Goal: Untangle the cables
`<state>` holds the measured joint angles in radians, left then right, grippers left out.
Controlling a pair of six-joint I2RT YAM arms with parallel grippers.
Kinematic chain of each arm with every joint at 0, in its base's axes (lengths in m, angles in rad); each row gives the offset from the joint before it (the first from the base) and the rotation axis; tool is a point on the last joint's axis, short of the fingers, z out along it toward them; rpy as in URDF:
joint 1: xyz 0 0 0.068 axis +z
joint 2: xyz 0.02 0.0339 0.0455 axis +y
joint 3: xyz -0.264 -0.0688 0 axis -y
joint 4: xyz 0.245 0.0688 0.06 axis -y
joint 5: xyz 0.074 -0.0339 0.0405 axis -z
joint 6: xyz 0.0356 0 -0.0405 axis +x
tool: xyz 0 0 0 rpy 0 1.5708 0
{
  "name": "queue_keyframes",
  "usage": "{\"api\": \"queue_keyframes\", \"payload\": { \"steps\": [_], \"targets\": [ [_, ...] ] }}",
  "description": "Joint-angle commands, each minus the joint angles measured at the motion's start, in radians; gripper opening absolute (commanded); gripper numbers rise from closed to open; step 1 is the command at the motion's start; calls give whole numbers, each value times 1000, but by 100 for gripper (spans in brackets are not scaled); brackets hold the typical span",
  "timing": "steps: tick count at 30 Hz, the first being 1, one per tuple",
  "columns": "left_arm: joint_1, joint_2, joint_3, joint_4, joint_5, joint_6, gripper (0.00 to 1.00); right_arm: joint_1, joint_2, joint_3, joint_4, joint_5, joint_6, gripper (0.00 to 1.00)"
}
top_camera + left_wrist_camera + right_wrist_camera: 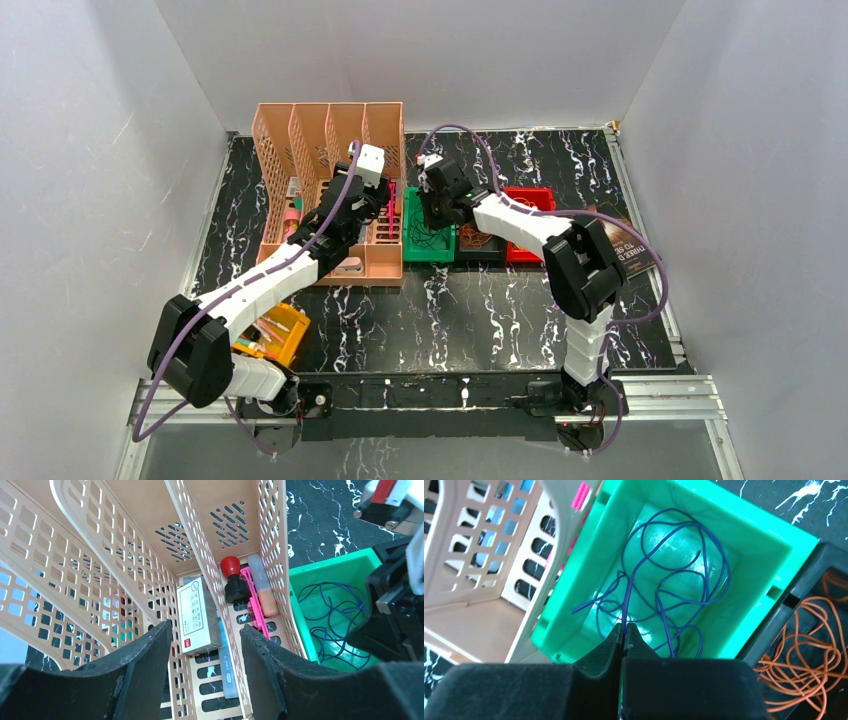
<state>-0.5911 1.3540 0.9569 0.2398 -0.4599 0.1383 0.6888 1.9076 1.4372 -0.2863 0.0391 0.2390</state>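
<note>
Right wrist view: right gripper (624, 629) pinches a thin dark-blue wire cable (625, 607) looping loosely inside the green plastic bin (784, 535), while left gripper (206, 630) hangs spread, empty, beside that bin.

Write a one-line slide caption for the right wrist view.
Right end effector, shut, pinches a dark blue cable over the green bin; orange cables lie in the black bin.

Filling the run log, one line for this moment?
left gripper: open over organizer | right gripper: shut on blue cable in green bin | orange cables: in black bin
</note>
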Motion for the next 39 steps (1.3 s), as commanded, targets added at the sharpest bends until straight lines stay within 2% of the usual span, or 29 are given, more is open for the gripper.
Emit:
{"api": "queue_keyframes", "payload": {
  "steps": [1,10,21,39],
  "targets": [
    [5,-35,-1,30,0,7,53,-8,43,51,111,61,-34,0],
    [6,-35,-1,31,3,8,53,-8,103,61,197,75,-39,0],
    [6,-39,-3,33,1,11,53,-7,130,57,212,38,-54,1],
    [6,-44,-4,36,-11,19,53,-8,-21,50,170,67,-76,42]
  ]
}}
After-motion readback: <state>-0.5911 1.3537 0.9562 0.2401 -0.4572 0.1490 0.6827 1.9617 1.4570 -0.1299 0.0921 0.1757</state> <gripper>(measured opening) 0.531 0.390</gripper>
